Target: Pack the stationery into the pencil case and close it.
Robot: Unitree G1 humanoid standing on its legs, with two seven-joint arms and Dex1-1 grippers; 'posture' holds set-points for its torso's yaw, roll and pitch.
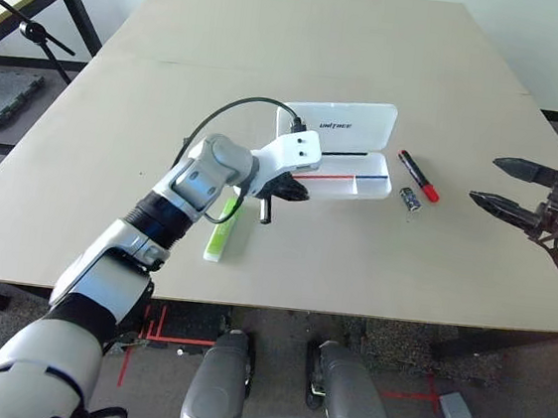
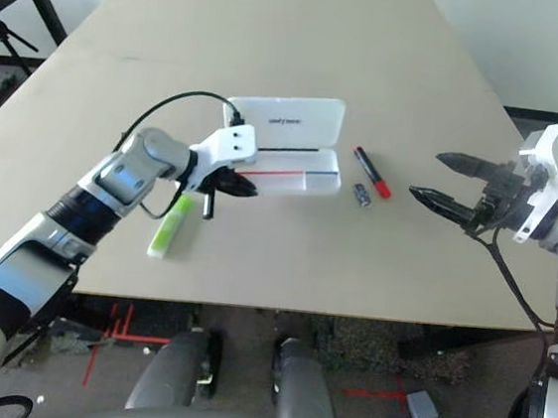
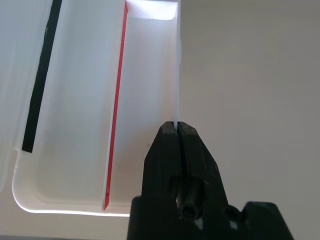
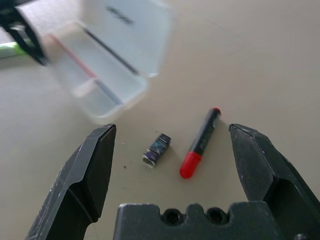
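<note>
- The white flat plastic pencil case point(image 1: 335, 165) lies open near the middle of the pale wooden table point(image 1: 375, 59), its lettered lid folded back on the far side and its tray, with a red and a blue stripe, on the near side.
- The left gripper point(image 1: 283, 189) sits at the tray's near left edge, fingers pressed together with its thin rim between them.
- The lime-green highlighter point(image 1: 222, 231) lies on the table left of the case, just beside the left arm.
- The black marker with a red cap point(image 1: 417, 176) and the small dark-silver stubby cylinder point(image 1: 410, 199) lie close together just right of the case.
- The right gripper point(image 2: 445, 182) hovers well right of them, fingers spread wide and empty.
- The pens look light, stiff and smooth, so likely to roll; a pinch across mid-barrel seems safest.
- The cylinder is short and probably slippery; grip it across its round sides.
- The case looks light and may slide when its lid is pushed.
</note>
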